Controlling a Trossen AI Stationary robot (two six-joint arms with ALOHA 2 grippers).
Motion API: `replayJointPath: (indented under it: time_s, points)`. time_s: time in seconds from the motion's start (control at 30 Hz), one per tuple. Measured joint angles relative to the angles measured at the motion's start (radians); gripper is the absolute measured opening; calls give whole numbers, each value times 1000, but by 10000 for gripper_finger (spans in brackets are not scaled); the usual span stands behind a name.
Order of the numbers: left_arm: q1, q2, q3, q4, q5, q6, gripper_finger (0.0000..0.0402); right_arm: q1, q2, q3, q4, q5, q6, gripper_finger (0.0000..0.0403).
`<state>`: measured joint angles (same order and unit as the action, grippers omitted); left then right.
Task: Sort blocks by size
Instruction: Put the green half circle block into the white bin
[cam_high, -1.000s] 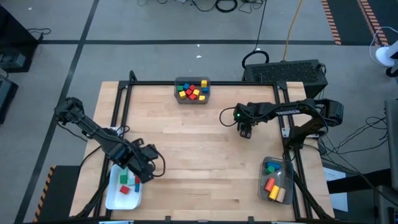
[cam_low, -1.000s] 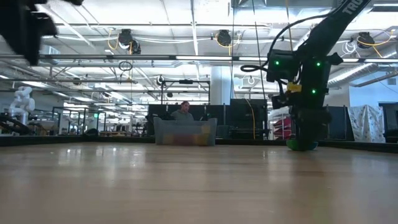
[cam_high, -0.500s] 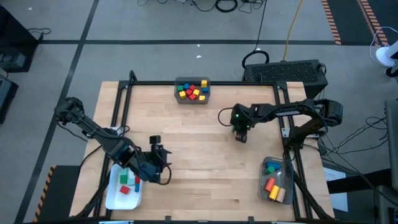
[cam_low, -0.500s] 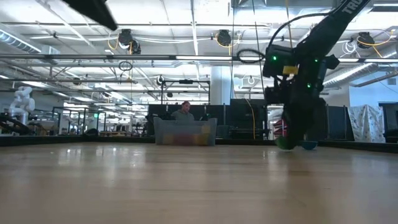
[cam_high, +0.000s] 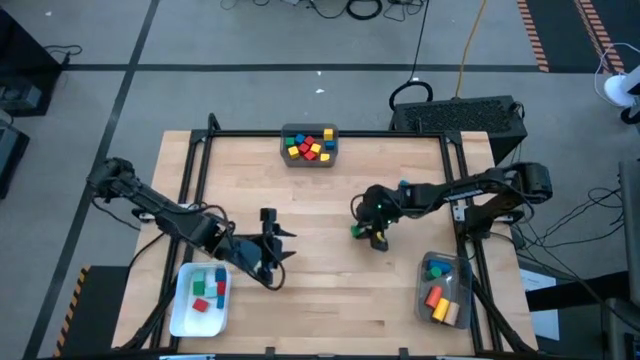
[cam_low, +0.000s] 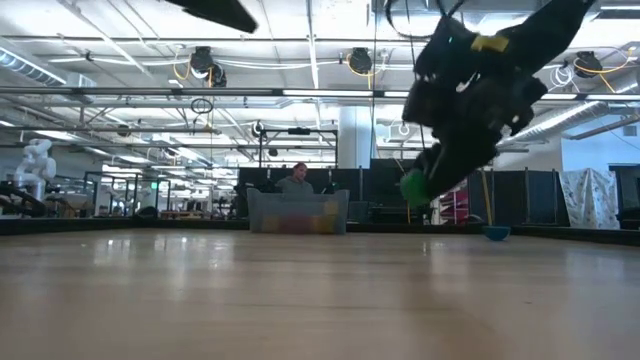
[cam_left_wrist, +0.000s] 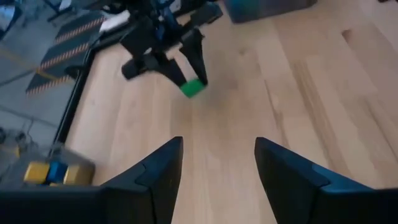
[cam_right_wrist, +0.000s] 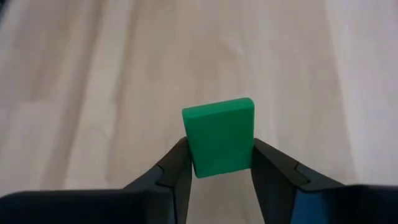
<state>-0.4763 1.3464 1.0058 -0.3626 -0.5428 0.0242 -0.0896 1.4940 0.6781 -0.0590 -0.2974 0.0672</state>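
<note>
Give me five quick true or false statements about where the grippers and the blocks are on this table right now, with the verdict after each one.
1. The right gripper is shut on a green block. True.
2. The green block rests on the table. False: the low view shows it lifted clear of the wood.
3. The left gripper holds a red block. False: its fingers stand open with nothing between them.
4. The grey bin at the table's far edge holds red, yellow and blue blocks. True.
5. The white tray by the left arm holds only orange bars. False: it holds small green, red and blue blocks; the orange bars lie in the clear bin by the right arm.
</note>
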Motion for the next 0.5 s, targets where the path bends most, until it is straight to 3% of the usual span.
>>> replayJointPath:
  time_s: [0.23, 0.5]
  points:
    - [82, 111, 0, 204, 77, 183, 203, 78, 0, 1, 190, 2, 46, 128]
    - [157, 280, 11, 357, 125, 272, 203, 135, 4, 1, 218, 6, 53, 129]
